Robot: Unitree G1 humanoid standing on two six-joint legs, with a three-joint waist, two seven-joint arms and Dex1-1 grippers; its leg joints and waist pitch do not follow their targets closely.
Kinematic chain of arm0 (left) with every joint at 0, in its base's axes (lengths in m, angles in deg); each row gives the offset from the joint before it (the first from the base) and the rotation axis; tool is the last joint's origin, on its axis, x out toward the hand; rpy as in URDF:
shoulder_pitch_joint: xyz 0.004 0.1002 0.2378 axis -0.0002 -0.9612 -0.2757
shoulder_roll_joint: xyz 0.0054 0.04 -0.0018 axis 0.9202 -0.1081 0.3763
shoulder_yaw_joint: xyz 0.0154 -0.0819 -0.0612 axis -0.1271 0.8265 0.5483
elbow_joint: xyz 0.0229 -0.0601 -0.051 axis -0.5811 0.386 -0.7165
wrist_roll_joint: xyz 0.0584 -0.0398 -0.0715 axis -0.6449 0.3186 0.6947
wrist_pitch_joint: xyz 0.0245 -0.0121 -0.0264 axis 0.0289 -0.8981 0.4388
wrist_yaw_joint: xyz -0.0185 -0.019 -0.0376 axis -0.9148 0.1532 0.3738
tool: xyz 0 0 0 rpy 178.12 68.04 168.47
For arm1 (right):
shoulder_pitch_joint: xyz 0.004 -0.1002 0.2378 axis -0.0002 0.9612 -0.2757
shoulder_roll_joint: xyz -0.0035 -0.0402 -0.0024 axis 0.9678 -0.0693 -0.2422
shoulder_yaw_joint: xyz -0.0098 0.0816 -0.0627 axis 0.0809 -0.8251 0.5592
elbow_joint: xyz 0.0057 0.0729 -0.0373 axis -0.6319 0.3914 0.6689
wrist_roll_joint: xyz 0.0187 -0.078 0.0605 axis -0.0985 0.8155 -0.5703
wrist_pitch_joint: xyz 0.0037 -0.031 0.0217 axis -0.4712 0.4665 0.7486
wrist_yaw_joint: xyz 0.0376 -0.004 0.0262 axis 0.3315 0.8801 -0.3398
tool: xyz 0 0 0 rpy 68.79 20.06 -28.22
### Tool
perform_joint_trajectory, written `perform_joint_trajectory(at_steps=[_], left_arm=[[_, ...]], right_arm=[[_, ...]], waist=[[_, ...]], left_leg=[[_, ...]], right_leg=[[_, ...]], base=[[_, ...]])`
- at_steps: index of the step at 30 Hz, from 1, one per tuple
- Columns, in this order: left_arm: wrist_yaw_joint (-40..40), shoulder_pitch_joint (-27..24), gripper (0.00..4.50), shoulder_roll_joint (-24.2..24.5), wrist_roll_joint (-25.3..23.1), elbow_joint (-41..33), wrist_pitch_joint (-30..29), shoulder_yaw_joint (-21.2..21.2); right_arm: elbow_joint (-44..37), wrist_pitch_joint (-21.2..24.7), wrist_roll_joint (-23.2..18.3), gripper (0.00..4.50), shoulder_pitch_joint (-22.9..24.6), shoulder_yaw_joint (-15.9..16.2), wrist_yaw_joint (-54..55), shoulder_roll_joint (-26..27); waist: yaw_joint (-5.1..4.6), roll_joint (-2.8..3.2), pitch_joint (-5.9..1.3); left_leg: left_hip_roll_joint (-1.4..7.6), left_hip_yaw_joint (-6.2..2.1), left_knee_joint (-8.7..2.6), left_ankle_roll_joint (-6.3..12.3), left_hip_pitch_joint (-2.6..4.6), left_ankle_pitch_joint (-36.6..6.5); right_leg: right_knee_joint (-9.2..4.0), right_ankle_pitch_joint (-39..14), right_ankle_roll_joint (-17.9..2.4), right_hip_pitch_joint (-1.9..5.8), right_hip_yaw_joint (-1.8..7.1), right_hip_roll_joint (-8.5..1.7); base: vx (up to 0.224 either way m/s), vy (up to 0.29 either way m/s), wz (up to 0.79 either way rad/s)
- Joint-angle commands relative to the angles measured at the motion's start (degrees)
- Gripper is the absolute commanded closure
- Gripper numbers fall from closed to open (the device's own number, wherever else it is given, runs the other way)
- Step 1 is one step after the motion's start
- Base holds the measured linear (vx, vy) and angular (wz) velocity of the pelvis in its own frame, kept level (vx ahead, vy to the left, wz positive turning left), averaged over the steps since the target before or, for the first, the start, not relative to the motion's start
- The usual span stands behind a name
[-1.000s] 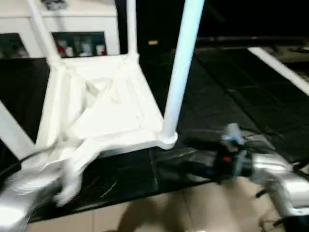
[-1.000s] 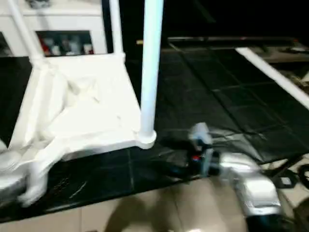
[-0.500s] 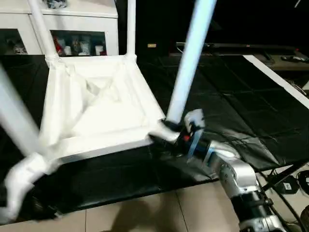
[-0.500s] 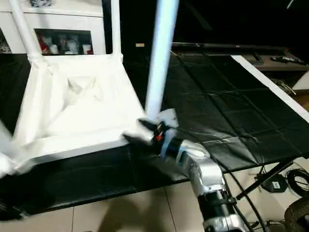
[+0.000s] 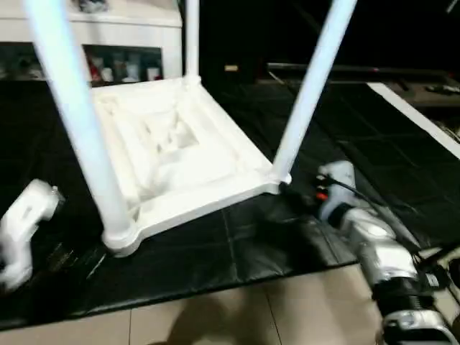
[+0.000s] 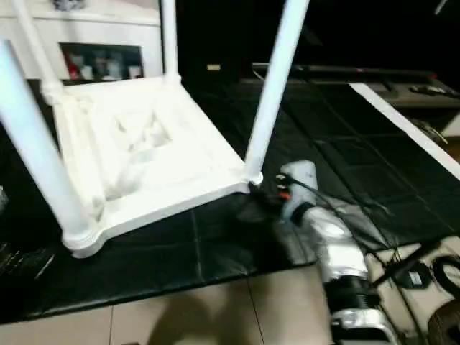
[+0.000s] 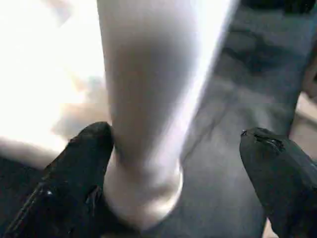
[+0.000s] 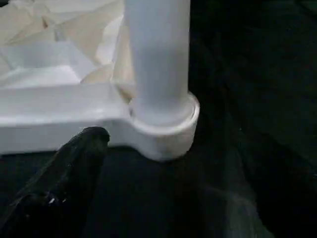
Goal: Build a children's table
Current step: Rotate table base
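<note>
Beside the near-right leg (image 6: pixel 272 86), right gripper (image 8: pixel 163 163) now off the table (image 6: pixel 154 154).

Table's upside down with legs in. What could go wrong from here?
1. The table top lies askew, its near-left corner socket close to the black surface's front edge; a push might slide it off.
2. The right gripper sits right at the near-right leg; a bump could tilt or unseat it.

Black work mat (image 5: pixel 374 129), beige tiled floor (image 5: pixel 215 323), white glass-door cabinet (image 5: pixel 129 43)
</note>
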Motion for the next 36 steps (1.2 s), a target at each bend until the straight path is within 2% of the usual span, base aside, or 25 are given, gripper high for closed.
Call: perform_joint_trajectory(at_steps=[1,2,3,4,5,6,7,8,9,12,13,14,16,17,19,21,22,25,26,28,30,32,33,34,36], left_arm=[[-2.0,2.0,0.02,-2.8,1.2,0.6,2.6,-3.3],[-2.2,2.2,0.02,-3.1,1.1,0.9,2.8,-3.6],[-3.1,2.4,0.02,-3.2,-0.4,1.5,3.0,-5.2],[-3.1,1.9,0.02,-2.7,-1.3,1.4,2.9,-6.3],[-3.0,1.8,0.02,-2.6,-1.5,1.4,2.8,-6.4],[-2.9,1.6,0.02,-2.7,-1.7,1.4,2.8,-6.5],[-2.9,1.8,0.02,-3.2,-1.3,1.5,3.1,-6.1],[-3.1,2.2,0.02,-3.8,-0.7,1.5,3.2,-5.9],[-3.2,2.9,0.02,-4.8,0.3,0.9,3.3,-6.0],[-3.0,3.8,0.02,-5.8,1.8,-0.2,2.7,-6.9],[-2.3,5.6,0.02,-7.0,3.8,-1.8,1.6,-9.1],[-2.2,6.3,0.02,-7.4,4.8,-2.3,1.2,-10.1],[-1.7,7.6,0.02,-8.4,6.4,-3.5,0.7,-12.5],[-1.6,8.4,0.02,-9.3,7.1,-4.0,0.5,-14.2],[-2.0,10.6,0.02,-11.9,7.9,-4.0,-0.2,-16.7],[-3.3,13.0,0.02,-15.1,7.3,-3.2,0.1,-19.1],[-3.3,13.6,0.02,-15.8,7.2,-2.8,0.1,-20.0],[-3.8,15.4,0.02,-18.5,7.0,-1.7,0.7,-22.4],[-4.6,17.2,0.02,-21.1,6.9,-0.7,1.3,-24.1],[-5.1,17.9,0.02,-22.0,7.2,-0.3,1.6,-25.0],[-5.9,19.8,0.02,-24.3,7.1,0.6,2.1,-27.2],[-6.7,21.7,0.02,-26.6,6.4,2.0,3.0,-29.3],[-6.9,22.1,0.02,-27.2,6.2,2.4,3.3,-29.6],[-7.4,23.1,0.02,-28.5,5.6,3.3,4.0,-30.5],[-8.0,24.5,0.02,-30.5,5.2,4.5,4.7,-31.3]], right_arm=[[-3.1,1.5,0.7,0.0,1.4,2.7,-3.4,0.1],[-3.4,1.5,0.7,0.0,1.6,3.1,-3.7,0.1],[-5.0,1.8,1.1,0.0,2.7,4.7,-5.1,0.2],[-6.7,2.5,1.1,0.0,3.7,6.0,-6.3,0.2],[-7.2,2.6,0.9,0.0,4.0,6.4,-6.8,0.3],[-8.1,2.8,0.6,0.0,4.5,7.3,-7.5,0.3],[-8.6,2.7,0.3,0.0,4.8,7.9,-7.8,0.5],[-9.0,2.8,0.1,0.0,5.0,8.3,-7.9,0.8],[-8.9,2.6,0.1,0.0,4.9,8.6,-7.6,1.4],[-7.9,1.8,1.1,0.0,4.2,8.8,-6.3,2.5],[-4.0,1.2,3.2,0.0,1.8,8.2,-2.6,3.9],[-2.7,1.1,3.9,0.0,1.0,8.0,-1.1,4.4],[0.0,1.3,4.8,0.0,-0.8,7.8,1.0,5.3],[1.3,1.3,5.3,0.0,-1.7,8.3,1.9,5.6],[4.1,1.0,6.1,0.0,-3.5,9.1,3.3,6.5],[6.4,0.6,6.2,0.0,-5.0,9.6,3.6,7.5],[7.1,0.0,6.5,0.0,-5.5,9.9,3.9,7.8],[9.0,-1.0,7.0,0.0,-6.8,10.4,4.0,8.7],[10.7,-1.6,7.1,0.0,-8.1,10.4,3.8,9.8],[11.7,-2.1,7.3,0.0,-8.8,10.4,3.8,10.3],[13.5,-2.8,7.6,0.0,-10.2,10.5,4.2,11.2],[15.7,-3.9,8.0,0.0,-11.8,10.4,4.5,12.0],[16.3,-4.1,8.0,0.0,-12.1,10.4,4.5,12.2],[17.6,-4.7,8.1,0.0,-12.9,10.1,4.6,12.7],[19.0,-5.4,8.3,0.0,-13.7,10.1,4.4,13.4]], waist=[[0.04,1.97,-3.18],[0.01,2.15,-3.23],[-0.1,1.93,-3.4],[-0.19,2.01,-3.38],[-0.23,1.7,-3.31],[-0.15,1.82,-3.3],[-0.17,1.58,-3.31],[-0.13,1.75,-3.29],[-0.11,1.52,-3.17],[-0.08,1.81,-3.07],[0.05,1.64,-3.08],[0.08,1.81,-3.12],[0.08,1.75,-3.14],[-0.03,1.39,-3.23],[-0.03,1.56,-3.33],[-0.01,1.43,-3.43],[-0.1,1.05,-3.52],[-0.49,0.57,-3.55],[-0.54,0.93,-3.61],[-0.67,0.81,-3.7],[-0.84,1.0,-3.68],[-1.21,0.76,-3.67],[-1.17,0.9,-3.72],[-1.35,0.82,-3.82],[-1.46,0.78,-3.82]], left_leg=[[1.07,-0.34,-4.79,-1.42,0.32,-21.7],[1.08,-0.41,-4.8,-1.39,0.23,-21.3],[1.07,-0.4,-4.76,-1.08,0.05,-20.5],[1.17,-0.38,-4.74,-0.88,-0.01,-20.0],[1.2,-0.27,-4.72,-0.49,0.04,-19.6],[1.23,-0.25,-4.71,-0.43,0.21,-19.5],[1.25,-0.24,-4.67,-0.28,0.11,-19.0],[1.29,-0.24,-4.73,-0.34,0.16,-19.0],[1.34,-0.21,-4.74,-0.48,0.18,-19.1],[1.42,-0.31,-4.84,-1.31,0.49,-20.9],[1.44,-0.36,-4.87,-1.61,0.57,-21.2],[1.41,-0.42,-4.9,-2.32,0.74,-21.4],[1.4,-0.43,-4.91,-2.8,0.63,-21.5],[1.33,-0.35,-4.86,-2.95,0.53,-21.4],[1.2,-0.16,-4.72,-3.05,0.64,-20.5],[1.16,-0.04,-4.57,-3.01,0.37,-19.2],[1.09,-0.1,-4.56,-2.81,-0.08,-17.7],[0.98,0.02,-4.38,-2.3,-0.4,-16.4],[1.03,0.04,-4.28,-2.19,-0.24,-16.2],[1.06,0.02,-4.23,-2.28,-0.45,-15.2],[1.09,0.04,-4.15,-2.27,-0.3,-15.7],[1.03,0.05,-4.14,-2.06,-0.41,-15.9],[1.11,0.05,-4.03,-2.06,-0.21,-16.1],[1.1,0.02,-4.05,-1.91,-0.49,-15.5],[1.06,0.04,-3.99,-1.69,-0.56,-15.1]], right_leg=[[-4.33,-19.8,-9.2,2.11,3.03,-2.7],[-4.23,-19.2,-9.3,2.22,3.01,-2.71],[-4.02,-18.3,-9.5,2.41,2.97,-2.67],[-3.94,-17.9,-9.5,2.47,2.99,-2.64],[-4.05,-18.2,-9.5,2.38,3.02,-2.59],[-4.08,-18.4,-9.7,2.29,3.03,-2.59],[-3.95,-18.8,-9.8,2.32,3.03,-2.62],[-3.99,-19.1,-9.9,2.28,3.04,-2.63],[-4.08,-19.7,-9.8,2.18,3.04,-2.65],[-4.25,-21.2,-9.5,1.87,3.03,-2.64],[-4.16,-21.6,-9.4,1.79,3.07,-2.71],[-4.12,-21.5,-9.9,1.66,3.05,-2.71],[-3.93,-20.6,-10.0,1.77,3.09,-2.68],[-3.77,-19.5,-9.9,1.94,3.19,-2.62],[-3.69,-18.8,-9.8,1.86,3.34,-2.61],[-3.65,-18.0,-9.7,2.15,3.42,-2.66],[-3.55,-17.2,-9.4,2.56,3.42,-2.78],[-3.68,-19.1,-8.3,2.71,3.4,-2.79],[-3.77,-19.8,-8.2,2.55,3.45,-2.87],[-3.57,-18.4,-8.5,2.72,3.42,-2.72],[-3.61,-18.2,-8.7,2.6,3.34,-2.63],[-3.66,-18.5,-8.7,2.6,3.27,-2.56],[-3.73,-18.6,-8.9,2.5,3.28,-2.62],[-3.58,-17.7,-9.1,2.7,3.26,-2.62],[-3.49,-17.1,-9.4,2.8,3.22,-2.61]], base=[[0.0,0.0,0.0],[0.0,0.0,0.0],[0.0,0.0,0.0],[0.0,0.0,0.0],[0.0,0.0,0.0],[0.0,0.0,0.0],[0.0,0.0,0.0],[0.0,0.0,0.0],[0.0,0.0,0.0],[0.0,0.0,0.0],[0.0,0.0,0.0],[0.0,0.0,0.0],[0.0,0.0,0.0],[0.0,0.0,0.0],[0.0,0.0,0.0],[0.0,0.0,0.0],[0.0,0.0,0.0],[0.0,0.0,0.0],[0.0,0.0,0.0],[0.0,0.0,0.0],[0.0,0.0,0.0],[0.0,0.0,0.0],[0.0,0.0,0.0],[0.0,0.0,0.0],[0.0,0.0,0.0]])
